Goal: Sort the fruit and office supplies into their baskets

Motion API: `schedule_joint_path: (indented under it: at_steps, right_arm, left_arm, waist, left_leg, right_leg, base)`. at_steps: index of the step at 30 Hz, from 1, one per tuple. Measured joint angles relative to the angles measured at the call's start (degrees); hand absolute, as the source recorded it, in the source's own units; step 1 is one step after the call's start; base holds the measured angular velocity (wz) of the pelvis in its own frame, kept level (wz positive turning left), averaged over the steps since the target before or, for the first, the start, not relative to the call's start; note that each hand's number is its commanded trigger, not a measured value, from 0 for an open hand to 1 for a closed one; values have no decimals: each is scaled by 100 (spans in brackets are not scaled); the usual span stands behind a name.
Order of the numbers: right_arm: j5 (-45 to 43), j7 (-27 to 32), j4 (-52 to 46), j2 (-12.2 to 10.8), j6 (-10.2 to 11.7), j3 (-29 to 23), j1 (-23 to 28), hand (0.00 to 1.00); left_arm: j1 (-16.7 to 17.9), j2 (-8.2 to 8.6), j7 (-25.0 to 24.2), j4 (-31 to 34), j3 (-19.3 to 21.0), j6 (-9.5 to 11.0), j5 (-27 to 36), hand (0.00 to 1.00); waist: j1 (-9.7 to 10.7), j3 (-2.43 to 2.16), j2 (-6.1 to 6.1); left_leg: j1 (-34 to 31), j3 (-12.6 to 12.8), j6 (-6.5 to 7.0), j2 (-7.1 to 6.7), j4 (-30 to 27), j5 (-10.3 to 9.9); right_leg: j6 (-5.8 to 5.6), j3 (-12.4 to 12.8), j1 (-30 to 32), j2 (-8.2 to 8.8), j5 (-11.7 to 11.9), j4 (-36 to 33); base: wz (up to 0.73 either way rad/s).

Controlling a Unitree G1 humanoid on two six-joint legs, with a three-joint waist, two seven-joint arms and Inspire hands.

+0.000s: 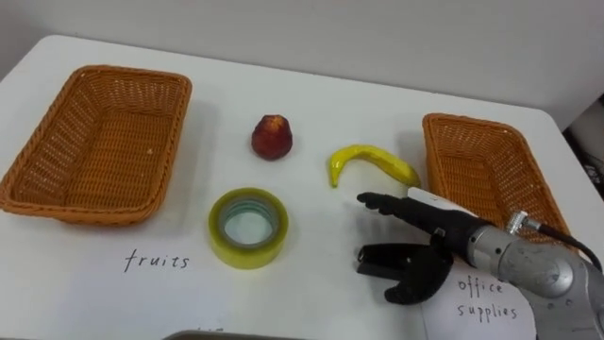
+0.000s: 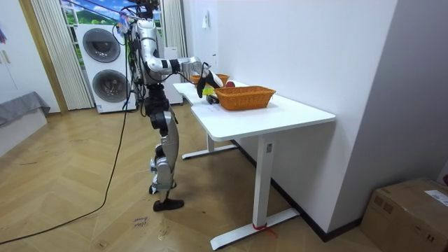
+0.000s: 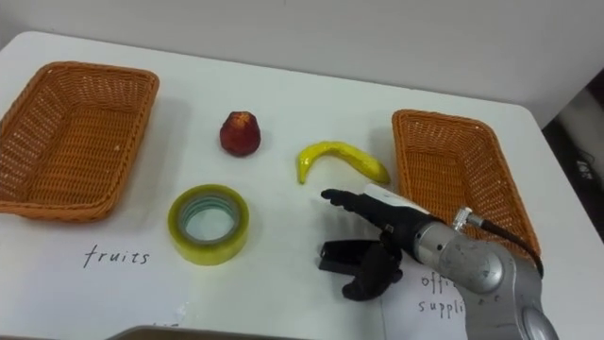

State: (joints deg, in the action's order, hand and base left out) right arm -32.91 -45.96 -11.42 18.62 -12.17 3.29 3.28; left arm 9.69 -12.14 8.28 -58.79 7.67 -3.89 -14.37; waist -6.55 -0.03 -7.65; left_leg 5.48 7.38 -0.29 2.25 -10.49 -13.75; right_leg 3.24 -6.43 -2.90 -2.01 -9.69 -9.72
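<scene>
Room view: the robot stands upright on a wooden floor at the long side of a white table (image 2: 280, 115), its right arm stretched out over the tabletop. Behind it are 2 stacked washing machines (image 2: 105, 59), and a cardboard box (image 2: 413, 210) sits on the floor at the room view's lower right.

In the eye views, 2 empty wicker baskets sit on the table. The left basket (image 1: 57, 142) is at the robot's far left, with a handwritten word (image 1: 157, 261) on the tabletop in front of it. The right basket (image 1: 481, 165) is at the far right, with a handwritten paper sheet (image 1: 481, 302) in front of it.

The right hand (image 1: 439, 241) is over the table between the tape roll and the right basket, partly over the sheet. Its fingers (image 1: 387, 204) are straight and close together, pointing toward the robot's left. The thumb (image 1: 382, 260) is held well apart below them, and the hand holds nothing.

The yellow tape roll (image 1: 247, 257) lies flat near the middle of the table, well apart from both baskets. The banana (image 1: 368, 156) lies just beyond the fingertips and just left of the right basket, touching neither. The red fruit (image 1: 272, 137) stands behind the tape roll, to the left of the banana.
</scene>
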Motion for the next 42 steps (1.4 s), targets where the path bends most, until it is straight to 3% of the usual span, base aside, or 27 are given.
schedule_joint_path:
  at_steps: [23, 30, 38, 42]
  right_arm:
    - [-621, -173, -4, -31, -79, 56, -2, 0]
    - [-848, -167, -23, -31, -169, 103, -53, 0]
    - [-1026, 195, 209, -29, -170, 427, -135, 0]
    - [-1035, 325, 413, -39, -180, 524, -175, 0]
  left_arm:
    - [-29, -9, 20, 41, -117, -9, 29, 0]
    - [-16, -9, 228, 41, -218, -110, 18, 0]
    - [-39, -15, 288, 47, -397, -119, 12, 0]
    - [-32, -15, 360, 71, -397, -217, 12, 0]
  waist:
    - [-11, 10, 1]
    - [-3, 25, 40]
    - [-2, 21, 45]
    - [-20, 20, 60]
  left_leg:
    - [7, 3, 0, 0, -10, 0]
    - [7, -9, 2, 0, 44, -1]
    - [27, 29, 5, 3, 50, 1]
    - [139, 20, 12, 3, 98, 3]
  right_leg:
    - [-1, -21, 2, -2, 1, 5]
    - [-1, -20, 6, -6, 2, 6]
    - [-7, 13, -18, -14, 23, -4]
    - [-10, 12, -99, -14, 38, -3]
  base:
    - [0]
    - [0]
    - [-1]
    - [0]
